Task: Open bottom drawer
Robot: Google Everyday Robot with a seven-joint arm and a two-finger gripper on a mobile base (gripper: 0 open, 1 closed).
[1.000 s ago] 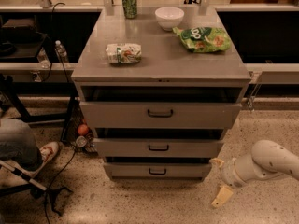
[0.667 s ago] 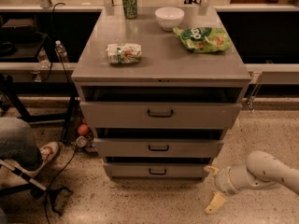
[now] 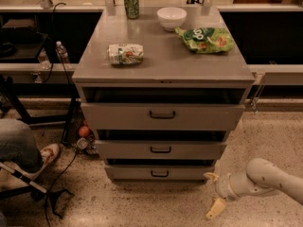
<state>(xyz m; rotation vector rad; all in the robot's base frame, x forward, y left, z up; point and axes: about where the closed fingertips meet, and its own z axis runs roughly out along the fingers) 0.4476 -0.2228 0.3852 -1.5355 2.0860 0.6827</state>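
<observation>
Low at the right, near the floor, we see the pincer (image 3: 212,193) spread wide and holding nothing, its two tips one above the other and pointing left. Just left of it sits the bottom drawer (image 3: 137,173), lowest of three. Its handle (image 3: 159,173) runs left to right at mid-front, so we judge the pincer must travel left to reach it.

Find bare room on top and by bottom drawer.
Free: front strip of grey cabinet top, before lying white-green can and green crisp bag. Crowded: rear, upright green can, white bowl. Cream gripper right of grey bottom drawer; bare floor before it.
</observation>
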